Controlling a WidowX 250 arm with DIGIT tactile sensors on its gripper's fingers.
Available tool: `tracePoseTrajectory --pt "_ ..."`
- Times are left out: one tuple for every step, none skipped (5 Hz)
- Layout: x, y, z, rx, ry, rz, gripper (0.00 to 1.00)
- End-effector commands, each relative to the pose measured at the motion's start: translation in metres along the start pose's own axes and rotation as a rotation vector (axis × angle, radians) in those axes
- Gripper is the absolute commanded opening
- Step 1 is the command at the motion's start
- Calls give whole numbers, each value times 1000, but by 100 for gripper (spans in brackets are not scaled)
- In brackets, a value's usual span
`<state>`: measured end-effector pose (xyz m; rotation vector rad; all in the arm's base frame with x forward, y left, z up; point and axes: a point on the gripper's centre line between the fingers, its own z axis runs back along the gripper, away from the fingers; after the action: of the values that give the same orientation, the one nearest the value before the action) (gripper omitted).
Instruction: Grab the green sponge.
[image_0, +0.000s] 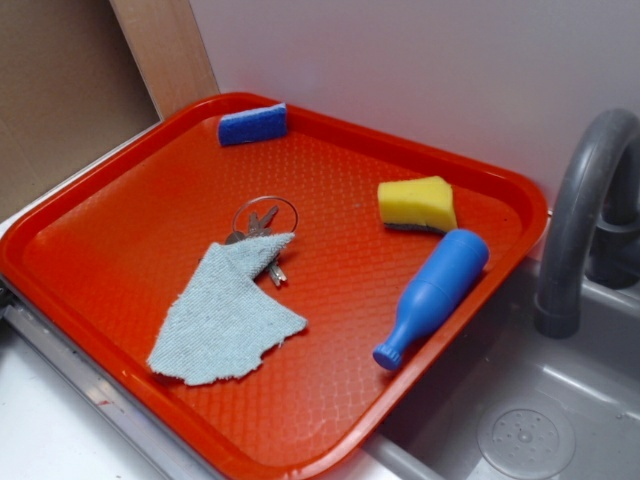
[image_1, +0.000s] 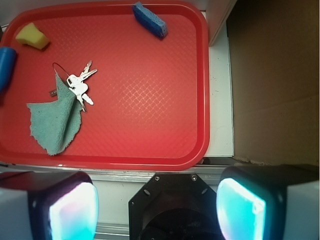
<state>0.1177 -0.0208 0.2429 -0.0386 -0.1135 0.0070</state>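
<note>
The green sponge (image_0: 418, 203), a yellow foam wedge with a thin dark layer underneath, lies on the red tray (image_0: 130, 240) near its far right side. The wrist view has the green sponge (image_1: 32, 36) at the top left corner of the tray (image_1: 150, 100). My gripper (image_1: 157, 207) hangs open high above the tray's near edge, far from the sponge, with nothing between its glowing pads (image_1: 240, 209). The gripper does not appear in the exterior view.
A blue bottle (image_0: 432, 296) lies just beside the sponge. A blue sponge (image_0: 253, 124) sits at the tray's far corner. Keys (image_0: 262, 232) lie partly under a grey-blue cloth (image_0: 225, 315). A grey sink (image_0: 520, 420) and faucet (image_0: 580, 220) stand at the right.
</note>
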Motion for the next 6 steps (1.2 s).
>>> tracePoseTrajectory --pt "0 0 0 0 0 0 100" --pt "25 -31 -7 -28 -5 -207 100" --pt "40 -52 -17 -53 -52 -352 100" --pt "60 -80 -47 -112 -170 -603 100" --pt "75 -104 -68 -275 -304 -794 100" --pt "95 -120 -83 -319 -343 -872 100"
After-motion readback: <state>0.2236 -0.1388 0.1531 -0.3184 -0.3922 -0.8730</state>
